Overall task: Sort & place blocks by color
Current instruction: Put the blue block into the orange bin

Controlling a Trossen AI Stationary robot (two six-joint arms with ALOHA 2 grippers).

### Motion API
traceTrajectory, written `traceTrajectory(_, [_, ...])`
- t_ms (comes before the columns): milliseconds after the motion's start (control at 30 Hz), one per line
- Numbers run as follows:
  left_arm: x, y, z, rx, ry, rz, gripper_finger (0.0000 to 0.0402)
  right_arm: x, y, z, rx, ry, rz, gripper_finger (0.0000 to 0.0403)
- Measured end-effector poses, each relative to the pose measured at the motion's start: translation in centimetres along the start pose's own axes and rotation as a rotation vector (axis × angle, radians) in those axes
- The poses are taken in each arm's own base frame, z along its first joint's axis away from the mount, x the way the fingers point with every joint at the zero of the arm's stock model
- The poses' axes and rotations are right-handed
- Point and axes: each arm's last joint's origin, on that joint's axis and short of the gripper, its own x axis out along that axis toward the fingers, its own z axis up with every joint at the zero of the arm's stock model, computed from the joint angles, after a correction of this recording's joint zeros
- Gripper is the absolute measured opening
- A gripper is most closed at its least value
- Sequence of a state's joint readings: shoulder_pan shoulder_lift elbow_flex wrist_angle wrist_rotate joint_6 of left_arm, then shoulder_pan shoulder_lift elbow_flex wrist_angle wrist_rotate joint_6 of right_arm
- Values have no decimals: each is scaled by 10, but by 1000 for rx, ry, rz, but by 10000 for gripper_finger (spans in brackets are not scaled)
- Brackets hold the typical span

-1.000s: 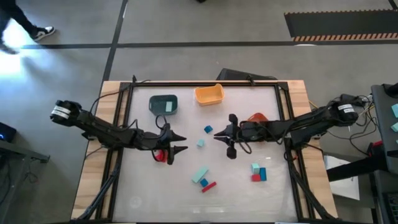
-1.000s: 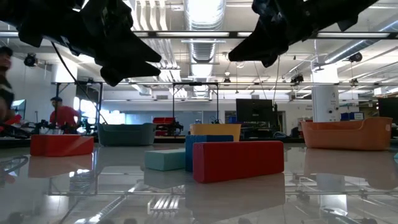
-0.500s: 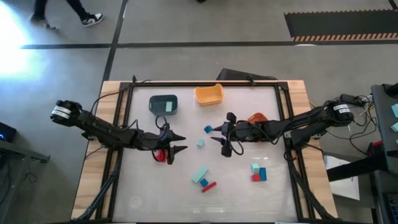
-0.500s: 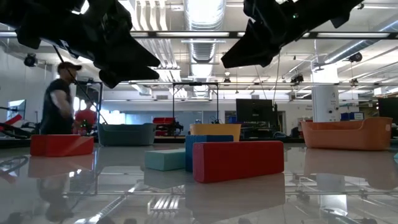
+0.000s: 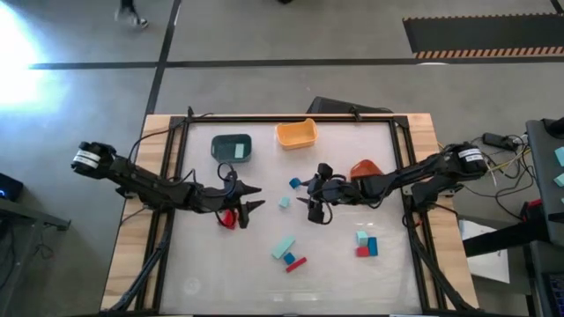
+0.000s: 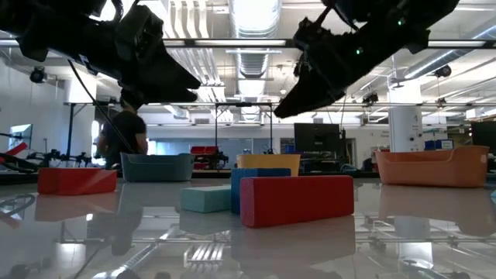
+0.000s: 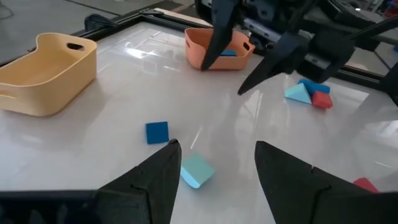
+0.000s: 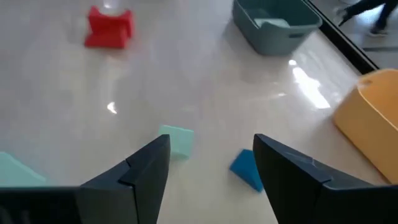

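Several small blocks lie flat on the white table. A blue block (image 5: 294, 183) and a mint block (image 5: 285, 202) lie in the middle. My right gripper (image 5: 307, 194) hovers open just right of them, and they show ahead of its fingers as the mint block (image 8: 177, 140) and the blue block (image 8: 247, 168). My left gripper (image 5: 259, 197) hovers open to their left, above a red arch block (image 5: 229, 218). A mint bar (image 5: 283, 247), a small blue block (image 5: 289, 257) and a red bar (image 5: 297, 263) lie nearer the front. A blue block (image 7: 229, 52) lies inside the orange bin.
The dark teal bin (image 5: 232, 148), holding a mint block, and the yellow-orange bin (image 5: 296, 133) stand at the back. The orange bin (image 5: 364, 167) is partly under my right arm. A mint, blue and red cluster (image 5: 366, 245) lies front right. A person (image 6: 124, 136) walks beyond the table.
My right gripper has opened and has moved toward the table's left edge and down, nearer the blue and mint blocks in the middle. The person in the room behind has walked on.
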State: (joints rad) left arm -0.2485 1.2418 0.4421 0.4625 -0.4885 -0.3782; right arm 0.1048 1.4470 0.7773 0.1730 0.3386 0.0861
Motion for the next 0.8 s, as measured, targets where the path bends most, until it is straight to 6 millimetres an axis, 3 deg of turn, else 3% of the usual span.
traceTrajectory(133, [-4, 3, -1, 0, 3, 1, 190, 10, -12, 5, 21, 6, -65, 219])
traceTrajectory(367, [-11, 8, -6, -12, 40, 13, 189, 15, -41, 65, -69, -78, -139, 219])
traceTrajectory(600, [-11, 8, -5, -15, 37, 13, 189, 2, -79, 132, -170, -250, -260, 209])
traceTrajectory(800, [-11, 8, -5, -14, 37, 14, 189, 1, -102, 158, -188, -337, -291, 165])
